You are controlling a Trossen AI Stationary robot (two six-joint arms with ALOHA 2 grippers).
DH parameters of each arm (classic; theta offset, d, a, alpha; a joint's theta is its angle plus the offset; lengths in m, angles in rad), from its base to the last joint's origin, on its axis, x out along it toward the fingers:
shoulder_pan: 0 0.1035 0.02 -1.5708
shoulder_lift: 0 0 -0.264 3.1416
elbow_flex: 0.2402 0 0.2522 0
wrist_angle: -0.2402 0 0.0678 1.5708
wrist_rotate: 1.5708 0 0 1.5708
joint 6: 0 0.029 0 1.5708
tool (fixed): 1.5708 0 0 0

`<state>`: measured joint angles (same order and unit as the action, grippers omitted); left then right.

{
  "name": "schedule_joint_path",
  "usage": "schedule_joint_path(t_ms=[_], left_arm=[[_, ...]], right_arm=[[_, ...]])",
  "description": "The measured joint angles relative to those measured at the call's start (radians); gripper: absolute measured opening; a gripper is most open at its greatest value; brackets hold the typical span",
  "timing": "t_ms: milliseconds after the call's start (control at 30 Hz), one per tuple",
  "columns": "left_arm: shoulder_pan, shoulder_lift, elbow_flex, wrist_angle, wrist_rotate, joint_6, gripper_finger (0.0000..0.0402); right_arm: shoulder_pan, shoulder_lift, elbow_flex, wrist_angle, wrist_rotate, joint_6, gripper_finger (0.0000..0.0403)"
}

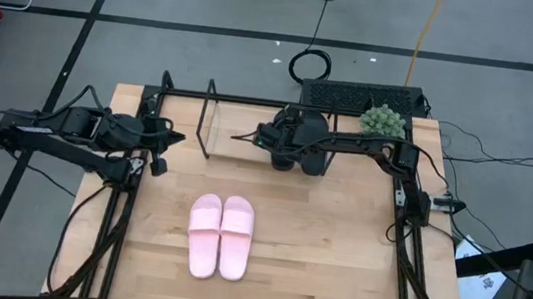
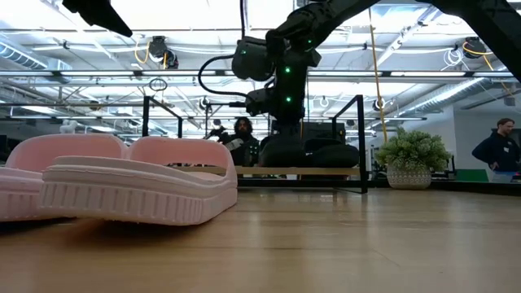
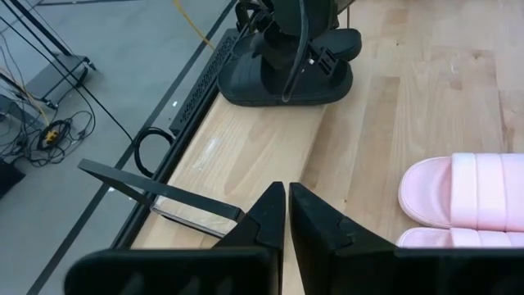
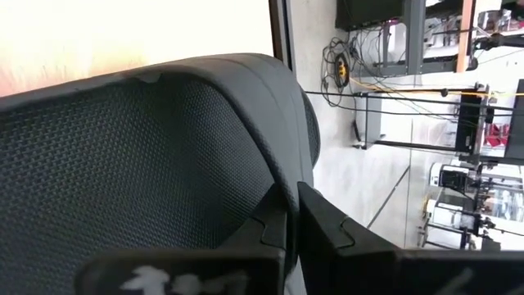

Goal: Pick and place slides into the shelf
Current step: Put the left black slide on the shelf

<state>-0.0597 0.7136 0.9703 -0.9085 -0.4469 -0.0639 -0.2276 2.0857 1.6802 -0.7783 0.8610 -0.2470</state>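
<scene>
Right gripper point(image 1: 266, 139) is clamped on a black sandal point(image 1: 313, 161), both black ones on the shelf point(image 1: 211, 121). Pink pair point(image 1: 220, 236) sits mid-table, outside it. Left gripper point(image 1: 175, 139) hangs nearly closed, empty, beside the shelf.

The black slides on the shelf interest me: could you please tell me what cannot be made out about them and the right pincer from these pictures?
- High view: the right pincer and arm cover the black slides; their layout is hidden.
- Low view: the pink slides up close block the shelf's left part.
- Right wrist view: one black strap fills much of the picture; whether the shut fingers pinch it is unclear.
- Left wrist view: the far slide is mostly hidden.
</scene>
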Motion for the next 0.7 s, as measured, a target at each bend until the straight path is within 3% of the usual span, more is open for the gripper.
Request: schedule_joint_path(t_ms=[700], left_arm=[[0.0,0.0,0.0,0.0,0.0,0.008,0.0024]], right_arm=[[0.002,0.0,0.0,-0.042,0.007,0.026,0.0]])
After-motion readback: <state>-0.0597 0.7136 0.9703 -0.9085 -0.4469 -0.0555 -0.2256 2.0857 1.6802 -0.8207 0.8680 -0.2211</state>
